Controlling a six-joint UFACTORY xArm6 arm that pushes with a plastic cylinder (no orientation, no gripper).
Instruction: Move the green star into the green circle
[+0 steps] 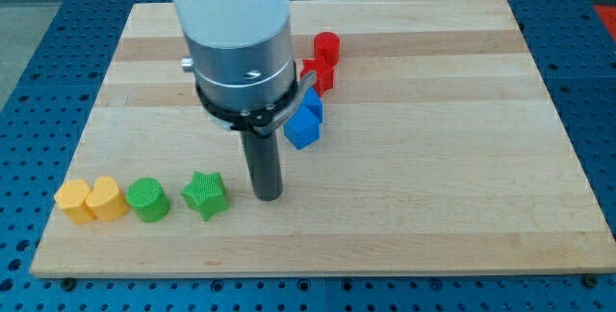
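Note:
The green star lies on the wooden board near the view's bottom left. The green circle stands just to its left, with a small gap between them. My tip rests on the board just right of the green star, a short gap apart from it. The arm's white and grey body hangs above and hides the board behind it.
Two yellow blocks sit left of the green circle, touching each other. Two blue blocks lie right of the rod, above my tip. Two red blocks lie further up, one a cylinder. The board's bottom edge is close below.

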